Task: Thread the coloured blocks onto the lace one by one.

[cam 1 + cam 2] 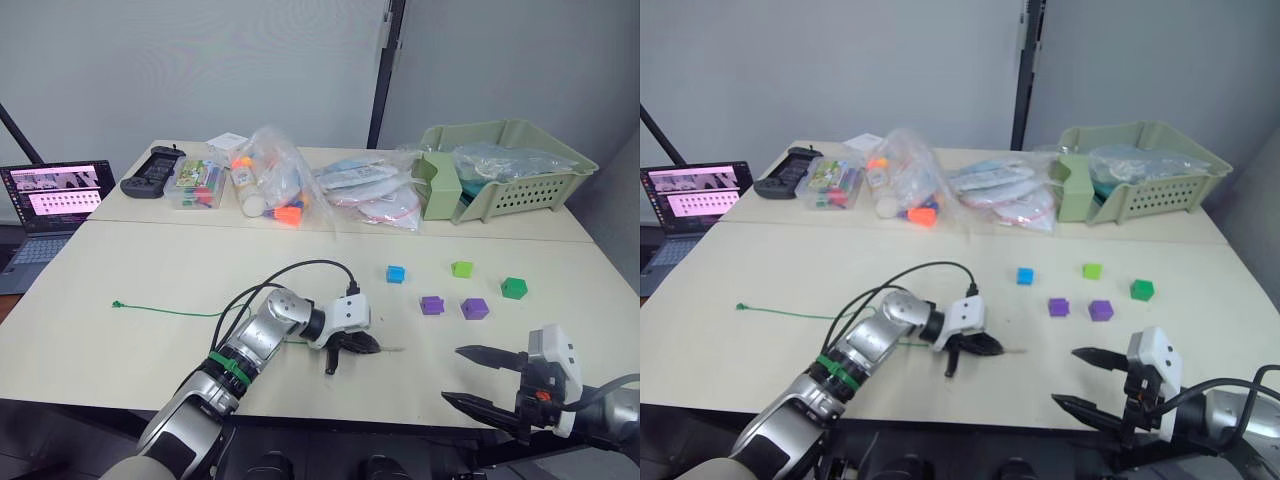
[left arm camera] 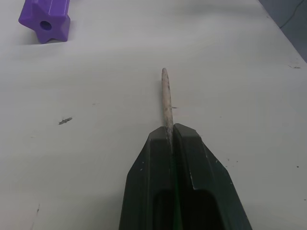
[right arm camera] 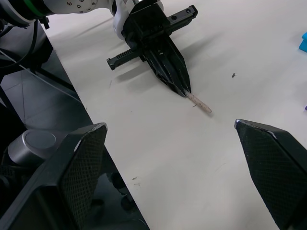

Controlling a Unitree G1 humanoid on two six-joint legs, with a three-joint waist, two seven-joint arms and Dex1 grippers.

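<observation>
My left gripper [image 1: 368, 345] lies low on the white table, shut on the lace just behind its stiff pale tip [image 2: 166, 96], which sticks out ahead of the fingers. The green lace [image 1: 165, 310] trails left across the table to a knotted end. Beyond the tip sit two purple blocks [image 1: 431, 304] [image 1: 474, 308], a blue block [image 1: 395, 273], a light green block [image 1: 461, 268] and a darker green block [image 1: 513, 288]. My right gripper [image 1: 452, 374] hovers open at the table's front edge, right of the tip, holding nothing.
At the back stand a green basket [image 1: 500, 185], clear bags of toys [image 1: 290, 185], a plastic case [image 1: 197, 183] and a black controller [image 1: 152, 172]. A laptop [image 1: 55, 195] sits off the table's left. A black cable [image 1: 300, 268] loops over my left arm.
</observation>
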